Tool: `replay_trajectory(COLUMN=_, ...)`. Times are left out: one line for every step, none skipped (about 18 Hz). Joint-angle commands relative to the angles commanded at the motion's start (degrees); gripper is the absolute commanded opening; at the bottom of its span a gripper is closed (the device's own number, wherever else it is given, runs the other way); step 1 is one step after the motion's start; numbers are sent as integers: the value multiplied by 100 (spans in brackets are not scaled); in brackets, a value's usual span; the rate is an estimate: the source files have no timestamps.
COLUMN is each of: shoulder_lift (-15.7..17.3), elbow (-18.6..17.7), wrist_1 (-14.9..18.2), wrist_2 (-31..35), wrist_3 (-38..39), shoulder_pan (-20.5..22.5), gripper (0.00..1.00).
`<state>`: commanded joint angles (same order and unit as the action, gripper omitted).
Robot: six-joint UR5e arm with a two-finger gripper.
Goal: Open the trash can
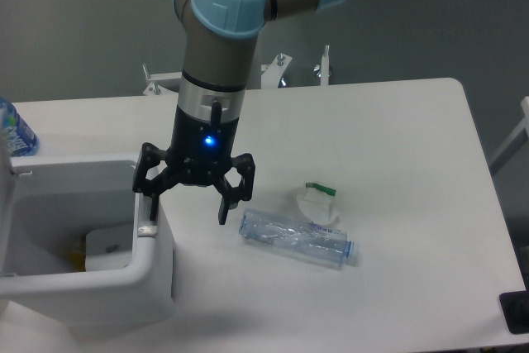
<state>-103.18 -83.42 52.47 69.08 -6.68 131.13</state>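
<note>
Judging by the exposed interior, we reckon the trash can (99,274) already stands open; our gripper (187,208), fingers spread, grips nothing.

The large boxy white plastic trash can (153,274) stands near left; the two-finger gripper (188,208) is black with a blue light; the clear crushed plastic bottle (297,240) carries pale blue print.

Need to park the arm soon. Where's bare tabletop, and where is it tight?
Bare table runs right of the gripper, above the wrapper and bottle, out to the right edge. A strip stays free below the bottle. Tight at left: the trash can fills that corner, one finger at its rim.
</note>
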Motion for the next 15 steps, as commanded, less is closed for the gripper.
replay_trajectory(shoulder_lift=9, elbow=132, wrist_1=17, wrist_2=131, wrist_3=0, shoulder_pan=61, gripper=100)
replay_trajectory(shoulder_lift=43, elbow=185, wrist_1=0, wrist_2=332, wrist_3=-17, shoulder_pan=175, gripper=100)
replay_trajectory(shoulder_lift=70, elbow=229, wrist_1=-9, wrist_2=578, wrist_3=-96, shoulder_pan=298, gripper=100)
replay_trajectory(shoulder_lift=114, elbow=273, wrist_1=35, wrist_2=842, wrist_3=-245, shoulder_pan=360, gripper=100)
replay_trajectory(shoulder_lift=175, elbow=291, wrist_1=79, wrist_2=1105, wrist_3=-342, shoulder_pan=430, gripper=100)
replay_trajectory(shoulder_lift=184, elbow=283, wrist_1=97, wrist_2=1412, wrist_3=-395, shoulder_pan=474, gripper=100)
replay_trajectory(shoulder_lift=193, elbow=256, wrist_1=158, wrist_2=1685, wrist_3=-483, shoulder_pan=527, gripper=100)
replay_trajectory(shoulder_lift=202, elbow=239, wrist_1=306, wrist_2=1897, wrist_3=-666, shoulder_pan=580, gripper=100)
replay_trajectory(shoulder_lift=245, elbow=239, wrist_1=560, wrist_2=2029, wrist_3=-981, shoulder_pan=624, gripper=100)
replay_trajectory(shoulder_lift=324, elbow=239, wrist_1=841, wrist_2=2109, wrist_3=-1393, shoulder_pan=729, gripper=100)
replay_trajectory(shoulder_lift=377, elbow=230, wrist_1=1096, wrist_2=2153, wrist_3=-1911, shoulder_pan=851, gripper=100)
replay_trajectory(shoulder_lift=439, elbow=221, wrist_1=1273, wrist_2=2163, wrist_3=-2377, shoulder_pan=948, gripper=100)
replay_trajectory(shoulder_lift=500, elbow=195, wrist_1=1388, wrist_2=2163, wrist_3=-2721, shoulder_pan=1062, gripper=100)
replay_trajectory(shoulder_lift=527, elbow=142, wrist_1=1441, wrist_2=2163, wrist_3=-2925, shoulder_pan=1133, gripper=100)
replay_trajectory(shoulder_lift=562, elbow=90, wrist_1=1441, wrist_2=2163, wrist_3=-3005, shoulder_pan=1204, gripper=100)
